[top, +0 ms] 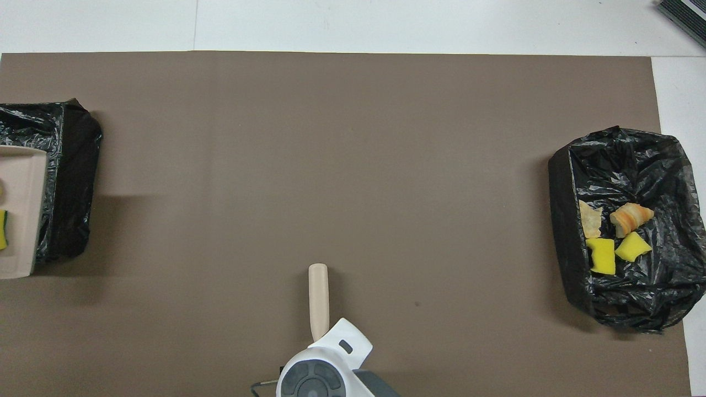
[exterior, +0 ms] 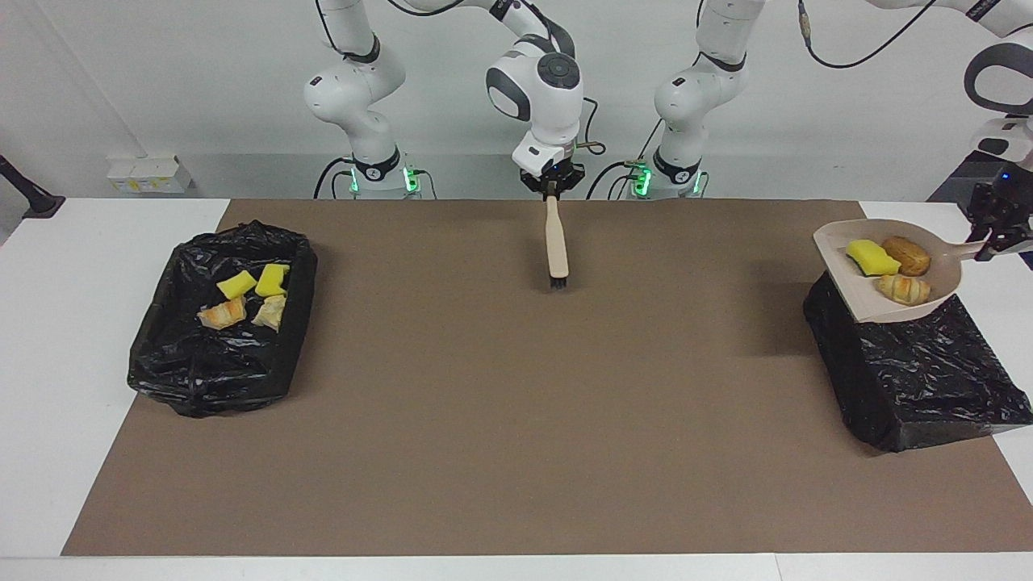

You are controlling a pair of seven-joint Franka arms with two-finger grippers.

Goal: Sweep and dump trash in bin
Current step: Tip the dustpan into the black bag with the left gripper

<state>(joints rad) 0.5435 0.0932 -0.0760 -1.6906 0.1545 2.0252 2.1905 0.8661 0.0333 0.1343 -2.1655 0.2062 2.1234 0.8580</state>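
My left gripper (exterior: 994,242) is shut on the handle of the beige dustpan (exterior: 851,284), which hangs level over the black-lined bin (exterior: 912,371) at the left arm's end. In the pan lie three pieces of trash: a yellow sponge chunk (exterior: 870,257), a brown bread piece (exterior: 905,254) and a croissant (exterior: 902,288). In the overhead view only the pan's mouth (top: 22,209) shows, at the frame's edge. My right gripper (exterior: 551,187) is shut on the brush (exterior: 555,242), which hangs bristles down above the mat close to the robots' edge.
A second black-lined bin (exterior: 218,323) at the right arm's end holds several sponge and croissant pieces (top: 612,231). The brown mat (exterior: 516,420) covers the table between the two bins.
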